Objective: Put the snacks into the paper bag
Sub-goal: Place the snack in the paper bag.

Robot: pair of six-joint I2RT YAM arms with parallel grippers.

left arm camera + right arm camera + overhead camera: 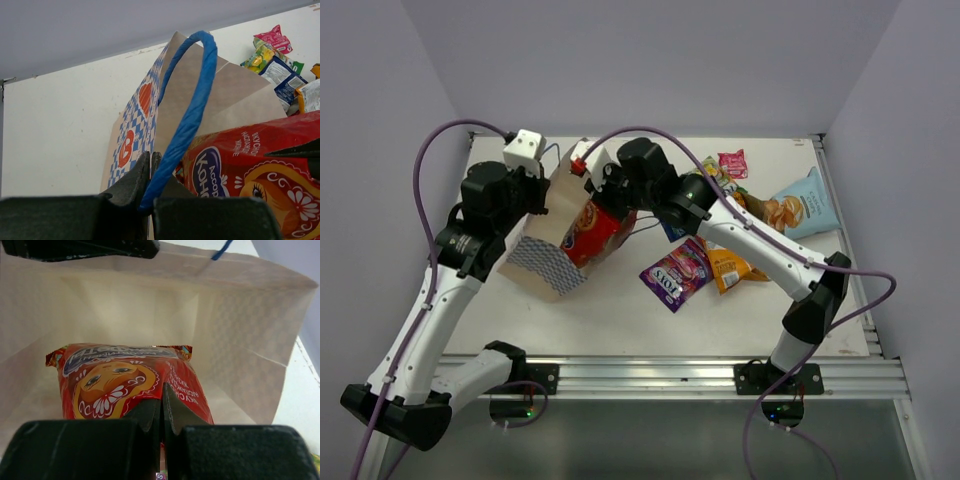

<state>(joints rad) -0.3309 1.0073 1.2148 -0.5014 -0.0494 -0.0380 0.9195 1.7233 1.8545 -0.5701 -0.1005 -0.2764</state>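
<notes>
At 9 o'clock on the desk, the left gripper has its jaws clenched on the blue cord handle of the paper bag, which lies tilted with its mouth toward 3 o'clock. The red cookie bag sits partly inside that mouth, grasped at its near edge by the right gripper. Further toward 3 o'clock lie the purple pack, orange chip bag and light-blue bag.

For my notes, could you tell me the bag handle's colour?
Blue handle, clearest in the left wrist view.
</notes>
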